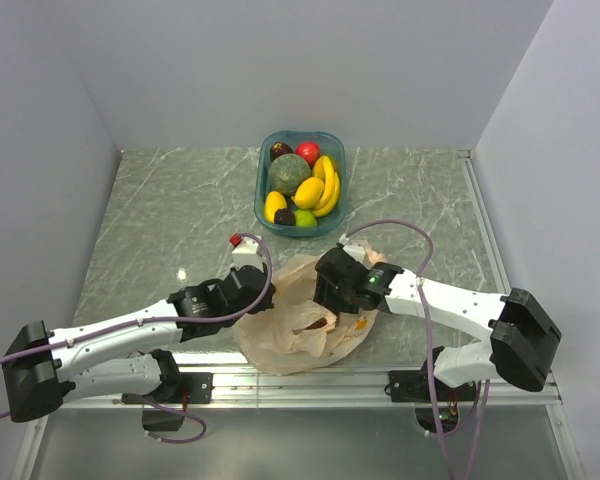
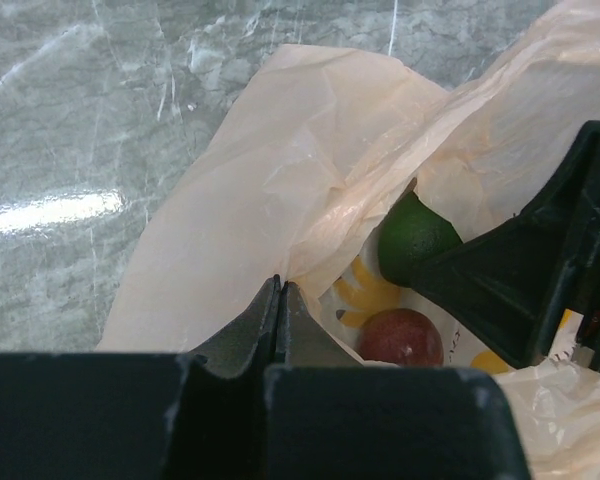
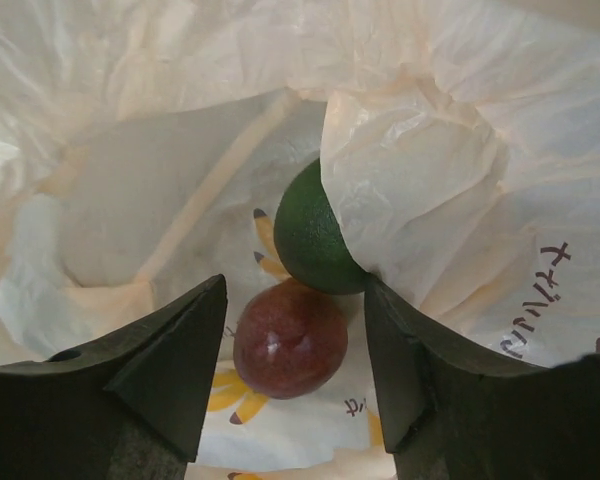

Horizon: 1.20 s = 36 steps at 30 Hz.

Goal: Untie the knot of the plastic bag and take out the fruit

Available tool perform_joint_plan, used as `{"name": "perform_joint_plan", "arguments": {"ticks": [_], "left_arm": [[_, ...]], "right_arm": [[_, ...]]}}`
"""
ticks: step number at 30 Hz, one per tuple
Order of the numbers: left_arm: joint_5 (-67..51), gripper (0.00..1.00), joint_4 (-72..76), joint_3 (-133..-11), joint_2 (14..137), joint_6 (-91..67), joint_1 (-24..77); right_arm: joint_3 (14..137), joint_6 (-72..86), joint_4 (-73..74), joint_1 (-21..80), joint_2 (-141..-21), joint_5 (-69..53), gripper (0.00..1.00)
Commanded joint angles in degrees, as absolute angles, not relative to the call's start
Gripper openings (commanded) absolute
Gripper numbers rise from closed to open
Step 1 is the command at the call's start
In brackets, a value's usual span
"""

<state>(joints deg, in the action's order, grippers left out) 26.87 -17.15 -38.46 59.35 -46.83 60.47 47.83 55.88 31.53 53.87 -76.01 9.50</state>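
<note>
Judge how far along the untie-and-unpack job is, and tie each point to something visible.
Done: the plastic bag gapes open, untied, and the melon and bananas lie in the blue tub. In hand: the left gripper is shut on the bag's edge, while the right gripper, open, straddles a reddish-purple fruit inside. Left: that fruit and the dark green fruit beside it.

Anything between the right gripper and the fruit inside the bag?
Nothing visible blocks the dark red fruit, bare below the open right gripper. A fold of the plastic bag drapes over the right side of the green fruit.
</note>
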Motion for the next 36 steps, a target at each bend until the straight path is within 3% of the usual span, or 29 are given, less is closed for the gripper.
{"name": "perform_joint_plan", "arguments": {"ticks": [1,17,21,26,29,32,36], "left_arm": [[27.8,0.01,-15.6,-38.0,57.7,-47.8,60.6],[27.3,0.0,-15.9,-37.3,56.8,-48.3,60.6],[26.9,0.0,-15.4,-37.2,57.2,-48.3,60.6],[26.5,0.01,-14.9,-37.4,57.7,-48.3,60.6],[26.8,0.0,-15.2,-37.0,57.2,-48.5,60.6],[27.8,0.01,-15.4,-36.8,56.9,-48.3,60.6],[30.0,0.0,-16.3,-37.4,57.0,-47.7,60.6]], "right_arm": [[49.0,56.5,33.0,53.7,-77.5,9.6,0.66],[48.0,60.4,26.1,51.8,-82.2,17.3,0.8],[47.4,61.8,24.8,51.4,-82.9,18.8,0.79],[47.5,61.2,25.3,51.3,-85.3,18.1,0.61],[46.8,59.7,25.5,51.3,-82.7,17.7,0.37],[46.1,56.2,25.3,51.2,-78.2,16.9,0.23],[44.7,47.5,22.2,51.3,-71.7,12.4,0.17]]}}
